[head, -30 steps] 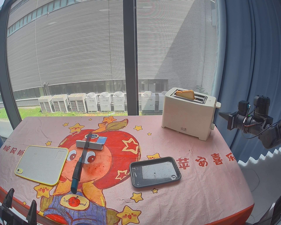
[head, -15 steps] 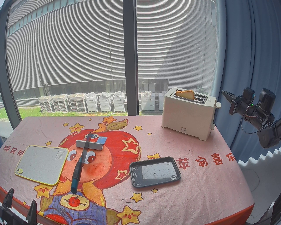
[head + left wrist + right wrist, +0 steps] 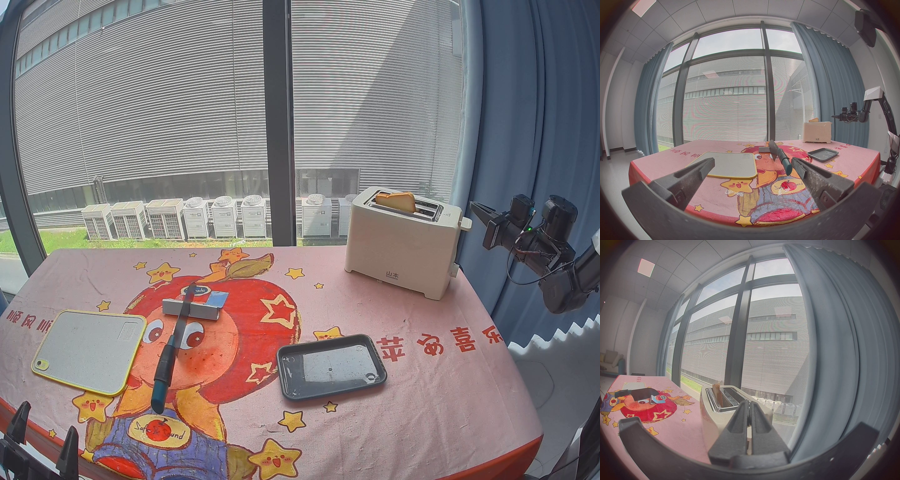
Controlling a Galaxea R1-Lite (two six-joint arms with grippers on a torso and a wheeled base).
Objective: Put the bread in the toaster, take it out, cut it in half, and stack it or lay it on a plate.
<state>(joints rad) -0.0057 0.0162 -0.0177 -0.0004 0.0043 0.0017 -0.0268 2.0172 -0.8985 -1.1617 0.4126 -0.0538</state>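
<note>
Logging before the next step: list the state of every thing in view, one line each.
bread: standing in the toaster's slot, top sticking out
toaster: upright, other slot empty
knife: unheld, blade propped on a rest
cutting board: flat, bare
plate: empty
left tool: open, holding nothing
right tool: shut, empty, beside the toaster

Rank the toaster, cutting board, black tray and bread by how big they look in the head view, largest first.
1. Toaster, only slightly ahead of the board, so these two are unsure.
2. Cutting board
3. Black tray
4. Bread, by far the smallest, partly sunk in its slot.
</note>
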